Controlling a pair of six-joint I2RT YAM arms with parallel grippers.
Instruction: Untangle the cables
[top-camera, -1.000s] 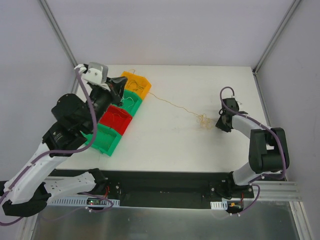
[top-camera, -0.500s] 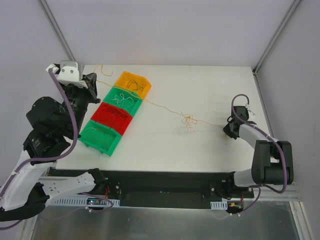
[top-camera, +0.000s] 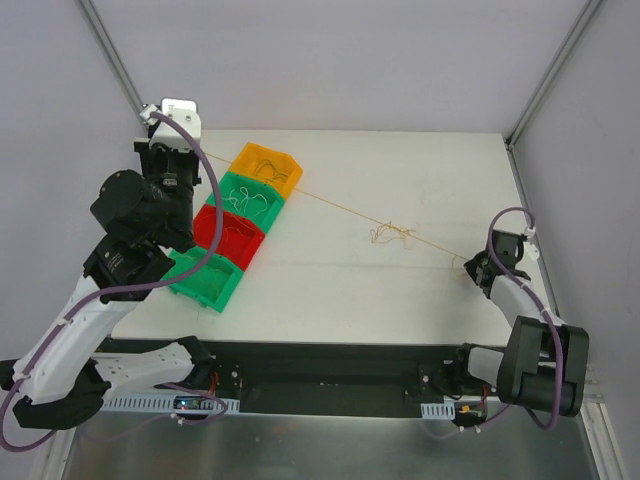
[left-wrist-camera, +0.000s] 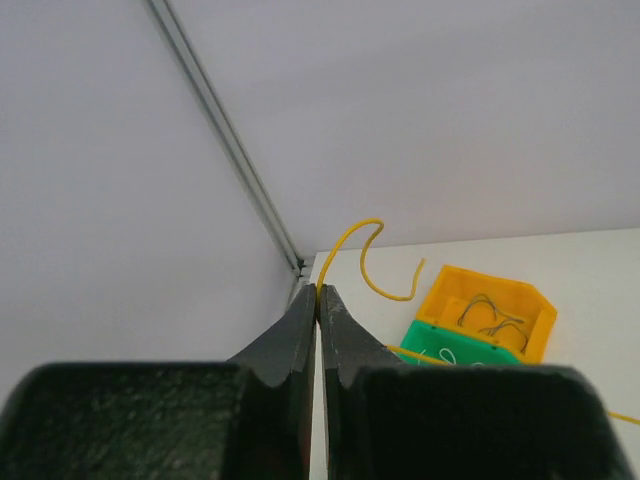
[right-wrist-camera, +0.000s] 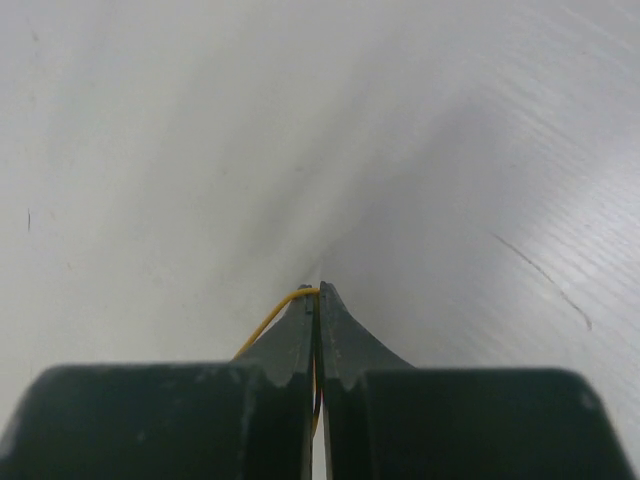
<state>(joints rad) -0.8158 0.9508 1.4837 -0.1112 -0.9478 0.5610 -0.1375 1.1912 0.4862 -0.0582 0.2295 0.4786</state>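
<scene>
One orange-yellow cable (top-camera: 320, 200) stretches straight across the white table (top-camera: 400, 170) from my left gripper (top-camera: 190, 150) to my right gripper (top-camera: 476, 268). A small clump of thin tan cables (top-camera: 392, 235) hangs on it right of the middle. In the left wrist view my left gripper (left-wrist-camera: 318, 290) is shut on the cable, and its free end (left-wrist-camera: 365, 240) curls beyond the tips. In the right wrist view my right gripper (right-wrist-camera: 317, 291) is shut on the cable (right-wrist-camera: 268, 320), low over the table.
A diagonal row of small bins lies under the left arm: yellow (top-camera: 268, 167), green (top-camera: 248, 198), red (top-camera: 228, 232) and green (top-camera: 205, 272), with thin wires lying inside. The enclosure's corner post (left-wrist-camera: 225, 150) stands close behind my left gripper.
My right gripper shut on the cable and drew back toward the near right corner. The left gripper shifted at the far left. The cable went taut and the clump shrank and moved right.
</scene>
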